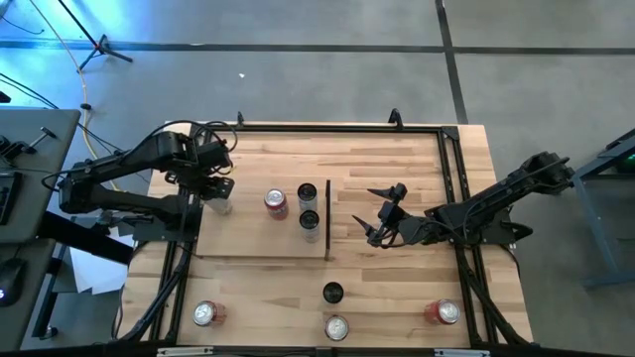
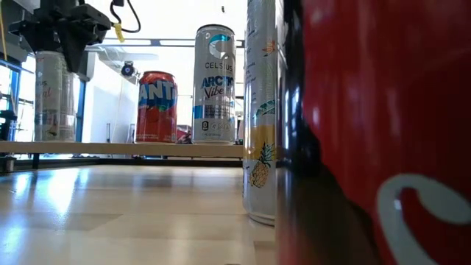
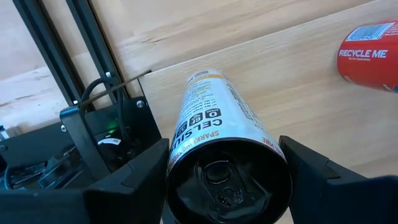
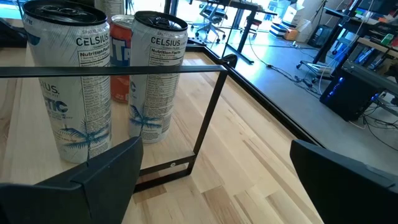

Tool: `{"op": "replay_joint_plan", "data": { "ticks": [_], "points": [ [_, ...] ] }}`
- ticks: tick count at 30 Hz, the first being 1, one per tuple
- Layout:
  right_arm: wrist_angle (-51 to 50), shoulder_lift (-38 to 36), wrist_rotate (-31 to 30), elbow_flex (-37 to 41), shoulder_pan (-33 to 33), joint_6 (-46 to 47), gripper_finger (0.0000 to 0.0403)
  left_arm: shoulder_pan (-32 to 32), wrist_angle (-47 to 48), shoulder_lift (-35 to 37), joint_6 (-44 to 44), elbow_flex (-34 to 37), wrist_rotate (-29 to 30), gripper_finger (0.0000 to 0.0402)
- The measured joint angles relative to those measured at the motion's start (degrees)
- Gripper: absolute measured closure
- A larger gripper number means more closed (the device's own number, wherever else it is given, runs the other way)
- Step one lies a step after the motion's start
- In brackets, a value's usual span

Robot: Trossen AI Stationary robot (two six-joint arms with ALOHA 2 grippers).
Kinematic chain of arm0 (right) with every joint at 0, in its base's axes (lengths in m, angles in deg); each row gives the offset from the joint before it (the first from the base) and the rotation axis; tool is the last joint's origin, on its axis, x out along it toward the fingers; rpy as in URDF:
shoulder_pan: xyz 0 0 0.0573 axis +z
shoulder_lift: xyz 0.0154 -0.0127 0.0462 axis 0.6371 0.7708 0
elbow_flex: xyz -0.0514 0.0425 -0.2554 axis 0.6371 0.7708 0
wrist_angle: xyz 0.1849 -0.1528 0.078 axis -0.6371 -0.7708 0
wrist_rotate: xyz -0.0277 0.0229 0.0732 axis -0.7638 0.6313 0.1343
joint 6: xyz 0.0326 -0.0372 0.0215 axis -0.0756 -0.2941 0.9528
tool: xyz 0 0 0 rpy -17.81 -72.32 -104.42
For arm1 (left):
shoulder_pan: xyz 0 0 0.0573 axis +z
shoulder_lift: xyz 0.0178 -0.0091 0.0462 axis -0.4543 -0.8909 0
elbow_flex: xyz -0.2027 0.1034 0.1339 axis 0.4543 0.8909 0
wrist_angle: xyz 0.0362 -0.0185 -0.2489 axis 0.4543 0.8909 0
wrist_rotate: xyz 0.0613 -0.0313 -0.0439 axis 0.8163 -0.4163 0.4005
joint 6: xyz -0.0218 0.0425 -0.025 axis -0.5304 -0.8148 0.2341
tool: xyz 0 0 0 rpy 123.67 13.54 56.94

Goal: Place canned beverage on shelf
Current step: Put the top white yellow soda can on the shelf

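Observation:
The shelf (image 1: 248, 238) is a pale-wood panel on the table's left half, with a dark upright strip (image 1: 327, 218) along its right edge. A red can (image 1: 276, 203) and two white Celsius cans (image 1: 308, 206) stand on it. My left gripper (image 1: 218, 190) is at the shelf's left end, shut on another white Celsius can (image 3: 214, 118), which stands upright on the shelf (image 2: 55, 96). My right gripper (image 1: 380, 220) is open and empty, just right of the strip, facing the cans (image 4: 152, 74). My left gripper pinches the white Celsius can near its top rim (image 3: 186, 158), one finger (image 3: 134, 180) on each side of the round wall. The fingers come from above, pointing straight down. The can stands upright with its base (image 2: 53, 138) on the shelf.
Several more cans stand near the table's near edge: red ones at the left (image 1: 206, 314) and right (image 1: 444, 312), a silver-topped one (image 1: 336, 327) and a dark-topped one (image 1: 332, 293) in the middle. A black metal frame (image 1: 451, 178) borders the tabletop.

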Motion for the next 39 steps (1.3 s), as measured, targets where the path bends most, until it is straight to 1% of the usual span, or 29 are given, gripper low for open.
{"op": "replay_joint_plan", "data": {
  "ticks": [7,14,19,26,34,39],
  "points": [
    [0.0,0.0,0.0,0.0,0.0,0.0,0.0009,0.0,0.0,0.2,-0.4,-0.1,-0.1,0.0182],
    [0.0,0.0,0.0,0.0,0.0,0.0,0.0009,0.0,0.5,0.0,-1.1,-1.7,0.5,0.0163],
    [0.0,0.0,0.0,0.0,0.0,0.0,0.0009,0.0,0.4,0.0,-1.2,-1.8,0.6,0.016],
    [0.0,0.0,0.0,0.0,0.0,0.0,0.0009,0.0,0.3,0.1,-2.0,-1.9,-1.4,0.0157],
    [0.0,0.0,0.0,0.0,0.0,0.0,0.0009,0.0,0.2,0.2,-3.1,-2.0,-0.8,0.013],
    [0.0,0.0,0.0,0.0,0.0,0.0,0.0009,0.0,0.2,0.2,-3.1,-2.0,0.3,0.0126]
  ]
}}
